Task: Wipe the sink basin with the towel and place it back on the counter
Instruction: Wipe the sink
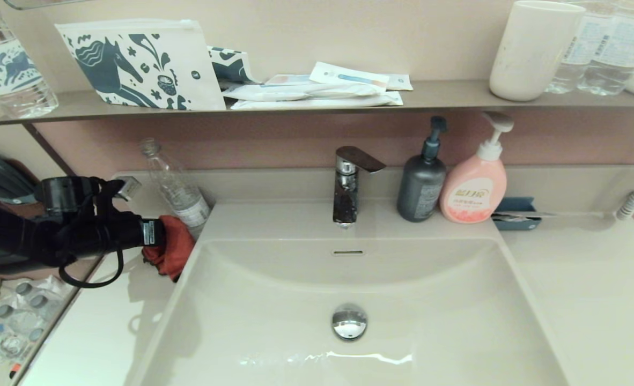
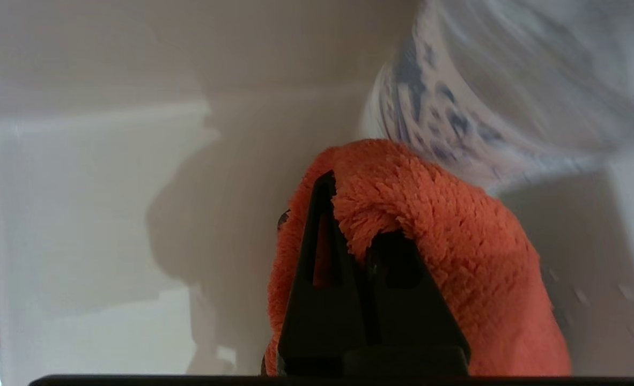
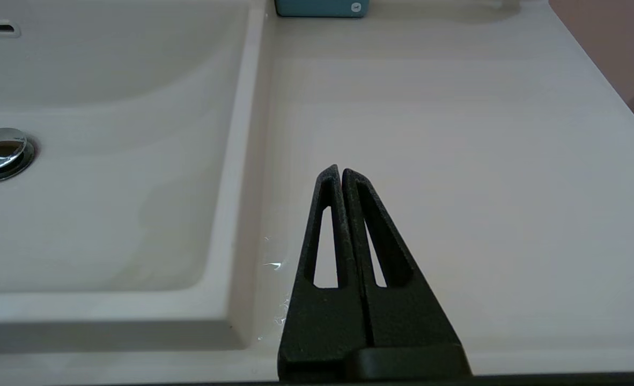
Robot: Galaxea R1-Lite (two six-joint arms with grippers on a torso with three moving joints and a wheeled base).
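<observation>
The orange-red towel (image 1: 171,252) hangs bunched from my left gripper (image 1: 159,244), over the counter (image 1: 102,327) just left of the sink basin (image 1: 306,289). In the left wrist view the left gripper (image 2: 349,187) is shut on the towel (image 2: 456,246), which folds over one finger. The basin has a chrome drain plug (image 1: 349,321) and a slot overflow (image 1: 347,252). My right gripper (image 3: 341,171) is shut with nothing in it, low over the counter (image 3: 456,134) right of the basin (image 3: 108,161); it is out of the head view.
A clear plastic bottle (image 1: 176,187) leans right behind the towel. The faucet (image 1: 349,182), a grey pump bottle (image 1: 422,179), a pink pump bottle (image 1: 475,179) and a blue holder (image 1: 515,213) stand along the back. The wall shelf (image 1: 445,96) holds a pouch, packets, a cup and bottles.
</observation>
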